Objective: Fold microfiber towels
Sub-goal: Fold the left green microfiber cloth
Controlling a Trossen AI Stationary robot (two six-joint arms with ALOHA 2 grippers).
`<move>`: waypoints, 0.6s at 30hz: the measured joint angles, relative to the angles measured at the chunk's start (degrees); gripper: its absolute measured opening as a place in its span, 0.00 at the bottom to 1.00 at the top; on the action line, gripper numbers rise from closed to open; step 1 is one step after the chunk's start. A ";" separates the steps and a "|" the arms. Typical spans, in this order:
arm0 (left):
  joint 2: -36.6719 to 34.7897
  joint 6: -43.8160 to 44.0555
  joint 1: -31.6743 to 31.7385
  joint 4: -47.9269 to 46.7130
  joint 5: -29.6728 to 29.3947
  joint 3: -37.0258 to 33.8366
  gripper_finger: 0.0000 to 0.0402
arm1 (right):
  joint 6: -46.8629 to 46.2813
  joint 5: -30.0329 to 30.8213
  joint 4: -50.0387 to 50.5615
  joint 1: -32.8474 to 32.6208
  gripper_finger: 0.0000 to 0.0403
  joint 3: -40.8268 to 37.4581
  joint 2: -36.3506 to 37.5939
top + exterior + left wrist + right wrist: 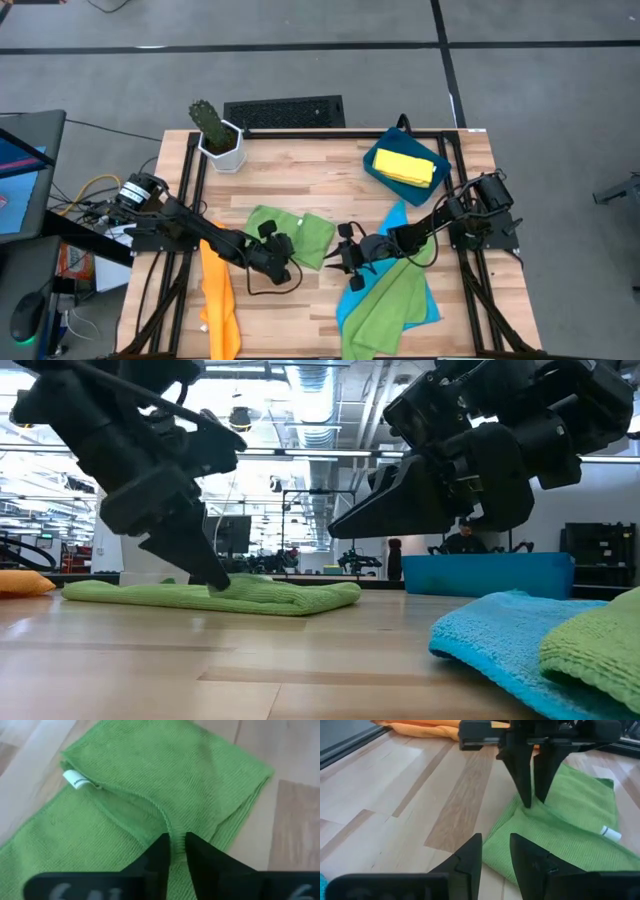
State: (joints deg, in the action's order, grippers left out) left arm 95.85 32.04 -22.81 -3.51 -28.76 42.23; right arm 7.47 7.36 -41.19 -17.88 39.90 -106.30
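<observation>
left arm: reaches in from the table's 9 o'clock edge, stretched low toward the centre, wrist angled down so the fingers point at the wood.
left gripper (283, 262): tips pressed down on the near edge of the folded lime green towel (292, 235), fingers drawn close with only a thin slit between them, pinching a ridge of the cloth.
folded lime green towel: lies flat just 9 o'clock of the table's centre, doubled over, white tag showing on one corner in the left wrist view.
right arm: comes in from the 3 o'clock edge, elbow raised, forearm sloping toward the centre, facing the left arm.
right gripper (348, 262): hovers above the table (300, 320) just beside the green towel's edge, fingers a little apart, nothing between them, not touching the cloth.
second lime green towel (385, 305): sprawled loose at about 5 o'clock, lying over the blue towel (398, 220).
blue towel: spread under it, edges showing toward 3 and 6 o'clock.
orange towel (219, 300): a long strip at 7 o'clock, under the left arm and trailing over the front edge.
yellow towel (410, 165): folded inside the dark-blue tray (375, 165) at 1 o'clock.
potted cactus (215, 130): in a white pot at the 11 o'clock corner.
</observation>
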 joint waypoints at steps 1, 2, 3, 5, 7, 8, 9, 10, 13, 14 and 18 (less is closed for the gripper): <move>-0.04 0.00 0.02 0.02 -0.03 0.20 0.10 | -0.01 0.00 0.12 -0.05 0.31 0.00 0.00; -0.07 0.01 0.03 0.30 -0.08 0.49 0.08 | -0.03 0.00 0.22 -0.18 0.31 0.00 0.00; -0.17 0.02 0.04 0.10 -0.19 0.83 0.05 | -0.01 0.00 0.29 -0.35 0.31 0.00 0.00; -0.54 0.02 0.04 -0.17 -0.06 1.88 0.01 | -0.01 -0.02 0.51 -0.54 0.31 0.00 0.00; -0.70 -0.05 0.04 0.05 0.06 3.48 0.01 | -0.03 -0.02 0.49 -0.77 0.31 0.00 0.00; -0.70 -0.05 0.02 0.12 0.18 4.29 0.01 | -0.03 -0.02 0.44 -0.90 0.31 0.00 0.00; -0.70 -0.05 0.01 0.07 0.49 5.09 0.01 | -0.03 -0.02 0.29 -0.92 0.31 0.00 0.00; -0.70 -0.07 -0.01 0.06 0.72 5.82 0.01 | -0.03 -0.02 0.07 -0.91 0.31 0.00 0.00; -0.70 0.23 -0.23 0.15 1.36 7.60 0.00 | -0.03 -0.02 0.04 -0.91 0.31 0.00 0.00; -0.70 0.63 -0.43 0.10 1.34 7.95 0.00 | -0.03 -0.02 0.02 -0.91 0.31 0.00 0.00; -0.20 2.28 -1.67 -1.17 0.85 8.21 0.00 | -0.03 -0.02 0.01 -1.20 0.31 0.00 0.00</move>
State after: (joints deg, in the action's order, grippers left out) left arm 95.65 34.31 -24.47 -4.68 -27.91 50.43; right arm 7.44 7.33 -41.18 -19.08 39.90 -106.30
